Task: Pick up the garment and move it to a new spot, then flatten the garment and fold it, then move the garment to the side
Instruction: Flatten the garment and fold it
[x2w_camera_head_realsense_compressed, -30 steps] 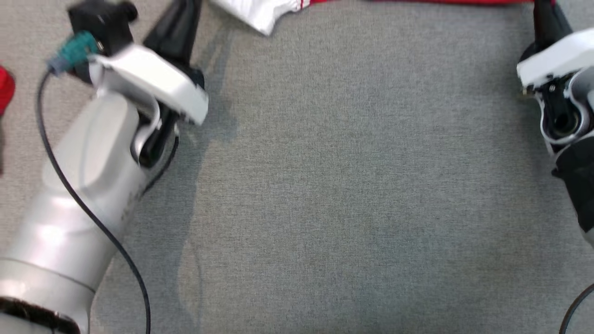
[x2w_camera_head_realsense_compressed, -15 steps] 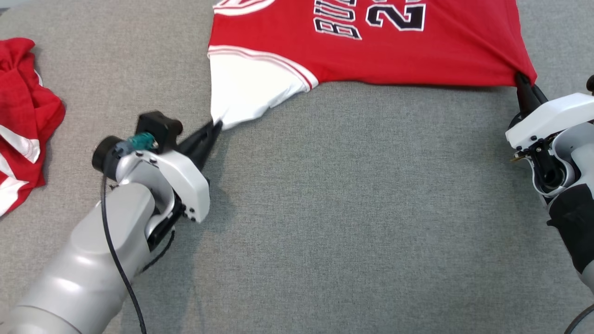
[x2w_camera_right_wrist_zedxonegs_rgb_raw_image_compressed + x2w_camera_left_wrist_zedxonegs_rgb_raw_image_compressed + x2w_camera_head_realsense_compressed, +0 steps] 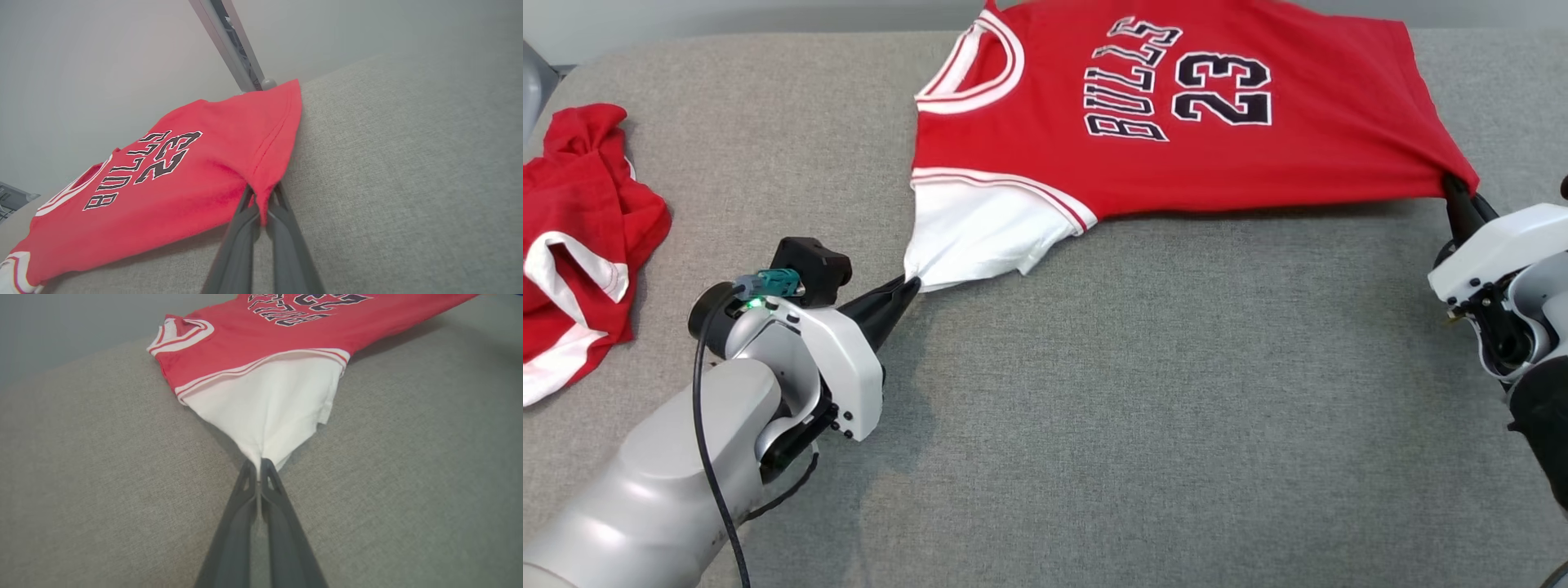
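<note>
Where jersey (image 3: 1176,163) lies: on grey pad (image 3: 1135,408), far side, stretched between both grippers
Left gripper (image 3: 912,284): jaws closed on its white corner
Right gripper (image 3: 1451,183): jaws closed on its red corner
Other garment (image 3: 580,237): crumpled, far left

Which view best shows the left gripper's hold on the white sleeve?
The left wrist view: the left gripper is shut on the white sleeve at its tip, close and unobstructed. The head view shows that pinch smaller, from above. The right wrist view shows a sliver of sleeve in its lower-left corner.
</note>
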Available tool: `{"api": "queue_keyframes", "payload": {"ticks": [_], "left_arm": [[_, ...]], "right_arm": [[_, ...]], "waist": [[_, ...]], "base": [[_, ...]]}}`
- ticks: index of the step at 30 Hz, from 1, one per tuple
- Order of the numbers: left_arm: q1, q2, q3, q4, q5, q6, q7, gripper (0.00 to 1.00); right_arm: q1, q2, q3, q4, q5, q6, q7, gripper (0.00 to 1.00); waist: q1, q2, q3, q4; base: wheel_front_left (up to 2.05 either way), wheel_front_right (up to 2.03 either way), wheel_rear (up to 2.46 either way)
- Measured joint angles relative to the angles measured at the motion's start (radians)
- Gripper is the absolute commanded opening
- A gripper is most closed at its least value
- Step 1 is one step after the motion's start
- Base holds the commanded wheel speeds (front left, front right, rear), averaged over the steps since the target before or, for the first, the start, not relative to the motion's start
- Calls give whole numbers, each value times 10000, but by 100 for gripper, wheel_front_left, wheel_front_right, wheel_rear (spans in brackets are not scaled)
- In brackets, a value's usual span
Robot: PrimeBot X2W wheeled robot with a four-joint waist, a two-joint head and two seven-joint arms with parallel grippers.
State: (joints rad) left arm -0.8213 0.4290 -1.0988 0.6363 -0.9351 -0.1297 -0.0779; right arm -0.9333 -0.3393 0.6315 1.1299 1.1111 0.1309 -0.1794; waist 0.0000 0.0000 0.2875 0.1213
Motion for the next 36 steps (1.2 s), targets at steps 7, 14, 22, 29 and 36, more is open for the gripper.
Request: {"api": "queue_keyframes", "payload": {"ticks": [7,14,22,29,36], "left_arm": [[291,604,-234,-1804,-1985,-4,888,0],[289,1657,-1005,-3244,-2867,-4,1862,0],[291,2337,-1375,-4023,-3296,-4,2232,0],[437,2690,-1538,-4376,-3862,-4,2731,0],[824,3081,-1674,-5001,-4249,-4,3287,0]], "right_arm": [[126,-244,326,190,8,0,360,0],[288,-428,903,102,0,0,1108,0],[476,-742,1455,-165,13,0,1622,0],[747,-926,1962,-345,150,0,2429,0],[1054,-1229,2443,-765,380,0,3193,0]], "waist": [[0,0,-265,-42],[1,0,-504,-175],[0,0,-758,-280],[0,0,-1055,-325],[0,0,-1470,-392]], "base": [[0,0,0],[0,0,0],[0,0,0],[0,0,0],[0,0,0]]}}
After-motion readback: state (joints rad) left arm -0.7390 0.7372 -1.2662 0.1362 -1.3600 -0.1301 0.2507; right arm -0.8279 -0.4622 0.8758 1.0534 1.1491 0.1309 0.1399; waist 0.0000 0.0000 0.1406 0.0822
